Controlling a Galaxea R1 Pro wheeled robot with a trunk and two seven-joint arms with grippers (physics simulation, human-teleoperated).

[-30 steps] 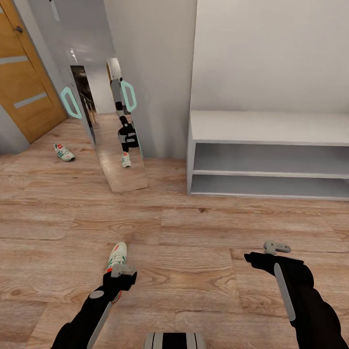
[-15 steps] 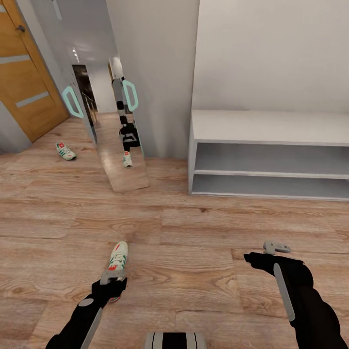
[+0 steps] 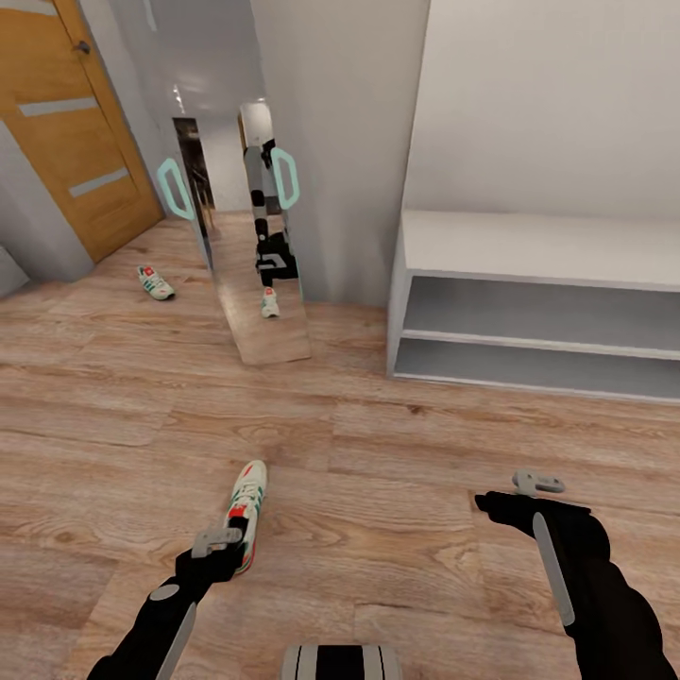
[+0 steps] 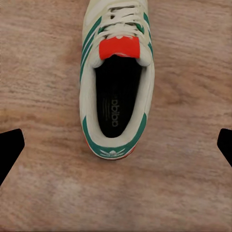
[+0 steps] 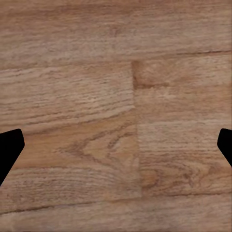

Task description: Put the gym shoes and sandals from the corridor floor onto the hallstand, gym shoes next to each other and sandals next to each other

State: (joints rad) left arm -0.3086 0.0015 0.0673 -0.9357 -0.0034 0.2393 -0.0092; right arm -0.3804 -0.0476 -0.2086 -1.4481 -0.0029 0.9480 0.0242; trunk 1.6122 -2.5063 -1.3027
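Wood-plank corridor floor (image 3: 397, 444), gym shoe (image 4: 117, 77) lying centred between spread left jaws (untouched), right jaws spread too.

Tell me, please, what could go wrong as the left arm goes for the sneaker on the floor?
The left end effector hangs open over the heel of the near gym shoe; a grip on the soft heel collar alone may slip or tip the shoe. The second gym shoe lies far off near the wooden door, so pairing them on the hallstand means another trip.
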